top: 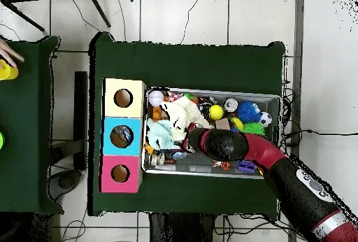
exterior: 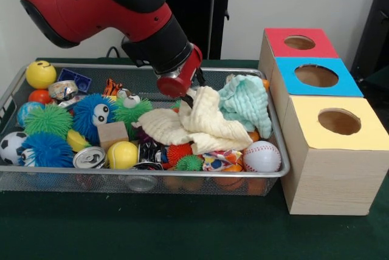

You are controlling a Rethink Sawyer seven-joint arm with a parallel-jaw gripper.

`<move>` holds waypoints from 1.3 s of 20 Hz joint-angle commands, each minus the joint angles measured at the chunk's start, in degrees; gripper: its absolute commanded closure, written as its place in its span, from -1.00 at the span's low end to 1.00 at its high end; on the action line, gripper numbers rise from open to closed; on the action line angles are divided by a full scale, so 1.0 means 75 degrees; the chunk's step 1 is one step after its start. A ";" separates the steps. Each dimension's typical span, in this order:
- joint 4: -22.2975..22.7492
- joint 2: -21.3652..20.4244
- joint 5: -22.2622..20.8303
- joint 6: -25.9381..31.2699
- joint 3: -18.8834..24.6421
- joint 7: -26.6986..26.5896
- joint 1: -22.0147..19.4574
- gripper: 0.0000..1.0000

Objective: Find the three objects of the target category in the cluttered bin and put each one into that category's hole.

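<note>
A wire bin (exterior: 152, 175) holds a jumble of toys, balls, cans and cloths. My gripper (exterior: 193, 93) is low over the bin's middle, shut on a raised fold of the cream cloth (exterior: 206, 123), which drapes down over the clutter. A mint green cloth (exterior: 246, 102) lies bunched just right of it. Beside the bin stand three boxes with round holes on top: red (exterior: 279, 44), blue (exterior: 292, 84) and yellow (exterior: 364, 132). In the overhead view the arm (top: 231, 145) covers the gripper; the cream cloth (top: 183, 113) and mint cloth (top: 162, 136) lie near the boxes (top: 112, 89).
A baseball (exterior: 262, 157), yellow ball (exterior: 123, 155), wooden block (exterior: 112, 133), can (exterior: 89, 158), soccer ball (exterior: 12, 146) and fuzzy blue (exterior: 47, 149) and green (exterior: 48, 119) balls crowd the bin's front and left. A smiley ball (exterior: 41, 74) sits at the back left.
</note>
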 commanded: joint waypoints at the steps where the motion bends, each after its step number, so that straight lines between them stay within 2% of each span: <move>1: -0.0848 0.0515 -0.0401 -0.0608 0.0598 -0.0295 -0.0188 -1.00; 2: -0.0811 0.0718 -0.0511 -0.0557 0.0860 -0.0760 -0.0358 -1.00; 3: -0.0830 0.0731 -0.0583 -0.0498 0.0878 -0.0856 -0.0361 -1.00; 5: -0.0845 0.0798 -0.0507 -0.0442 0.0880 -0.0664 -0.0403 -1.00; 6: -0.0783 0.0865 -0.0581 -0.0468 0.1103 -0.0858 -0.0508 -1.00; 9: -0.0789 0.0700 -0.0408 -0.0542 0.0892 -0.0033 -0.0446 -1.00; 12: -0.0833 0.0820 -0.0475 -0.0706 0.1165 -0.0201 -0.0615 -1.00; 21: -0.0875 0.0864 -0.0621 -0.0546 0.1344 -0.0417 -0.0781 -1.00; 22: -0.0868 0.0954 -0.0731 -0.0516 0.1454 -0.0644 -0.0856 1.00; 24: -0.0917 0.0696 -0.0639 -0.0336 0.1153 -0.0265 -0.0652 1.00; 26: -0.0845 0.0778 -0.0766 -0.0458 0.1416 -0.0582 -0.0786 1.00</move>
